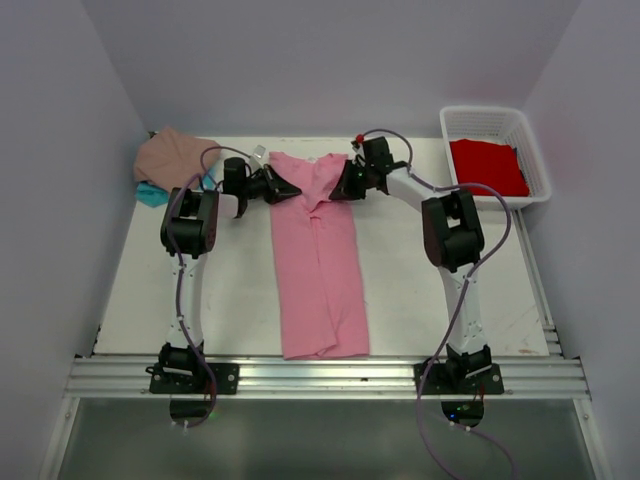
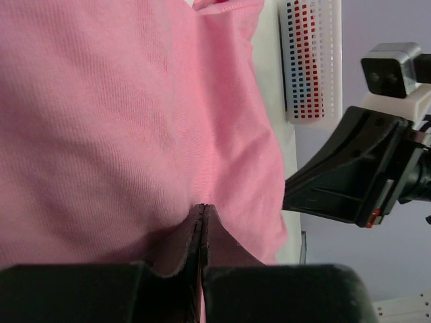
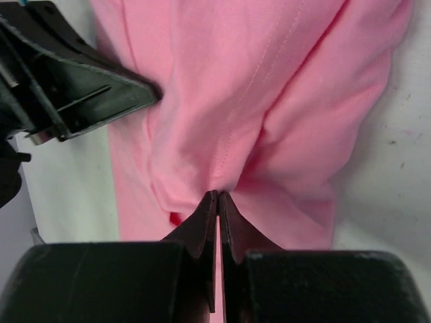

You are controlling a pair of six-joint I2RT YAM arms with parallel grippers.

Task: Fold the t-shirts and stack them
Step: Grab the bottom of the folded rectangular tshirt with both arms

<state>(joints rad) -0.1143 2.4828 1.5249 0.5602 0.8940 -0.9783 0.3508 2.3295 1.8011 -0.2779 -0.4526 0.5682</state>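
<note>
A bright pink t-shirt (image 1: 318,270) lies as a long folded strip down the middle of the table, collar end at the far side. My left gripper (image 1: 291,190) is shut on the shirt's far left part, its fingertips (image 2: 203,207) pinching pink cloth (image 2: 121,121). My right gripper (image 1: 337,188) is shut on the far right part, where the fabric (image 3: 269,87) bunches at its tips (image 3: 218,194). A tan-pink t-shirt (image 1: 175,155) is heaped at the back left, over a teal one (image 1: 150,192). A red t-shirt (image 1: 488,165) lies in the basket.
A white lattice basket (image 1: 482,113) stands at the back right corner and also shows in the left wrist view (image 2: 313,60). The two grippers are close together over the shirt's far end. White walls close in the table on three sides.
</note>
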